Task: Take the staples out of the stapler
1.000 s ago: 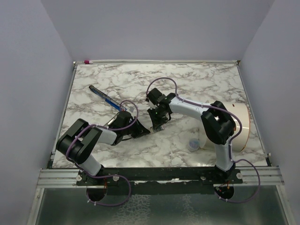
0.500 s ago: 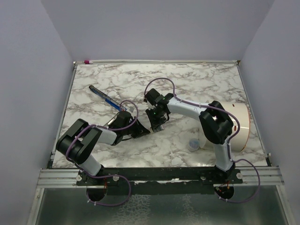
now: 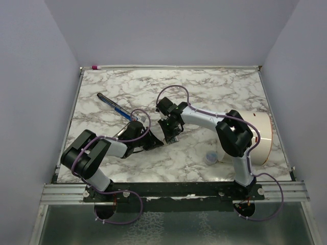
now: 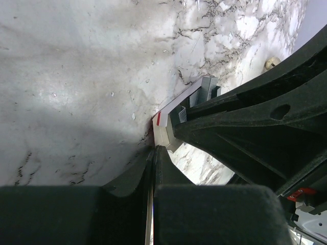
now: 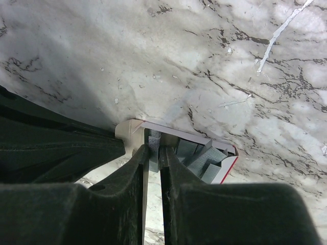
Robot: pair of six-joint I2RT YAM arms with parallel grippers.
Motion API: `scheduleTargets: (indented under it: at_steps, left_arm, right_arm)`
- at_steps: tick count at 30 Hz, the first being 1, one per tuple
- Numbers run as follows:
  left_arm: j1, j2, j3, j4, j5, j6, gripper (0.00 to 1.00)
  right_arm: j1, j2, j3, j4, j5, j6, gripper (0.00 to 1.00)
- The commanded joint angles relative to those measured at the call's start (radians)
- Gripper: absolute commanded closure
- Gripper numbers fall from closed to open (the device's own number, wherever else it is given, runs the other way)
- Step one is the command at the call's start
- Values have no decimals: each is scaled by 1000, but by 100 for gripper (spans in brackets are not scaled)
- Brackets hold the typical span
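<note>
Left pincer [image 4: 155, 153] clamped shut, right pincer [image 5: 153, 150] pinching — tips almost touching.

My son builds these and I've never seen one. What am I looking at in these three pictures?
Two robot arms are bolted at the near edge of a marble table. One picture looks down from above; the other two come from cameras on each wrist, so the black shapes at the bottom are that arm's own fingers. On it lie a stapler and a large white cylinder. In the middle, the left gripper is shut on a small white box with red marks, while the right gripper seems to pinch the grey staples inside it.
</note>
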Motion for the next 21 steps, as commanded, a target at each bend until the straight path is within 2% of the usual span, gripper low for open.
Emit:
scheduleTargets:
  at_steps: [1, 14, 21]
  left_arm:
    - [-6, -24, 4, -9, -17, 13, 100]
    - [-7, -27, 0, -5, -19, 8, 100]
    - [-7, -31, -1, -6, -21, 8, 100]
  right_arm:
    - [13, 0, 35, -27, 37, -8, 88]
    - [38, -14, 71, -78, 100, 3, 89]
    - [97, 44, 168, -190, 299, 23, 90]
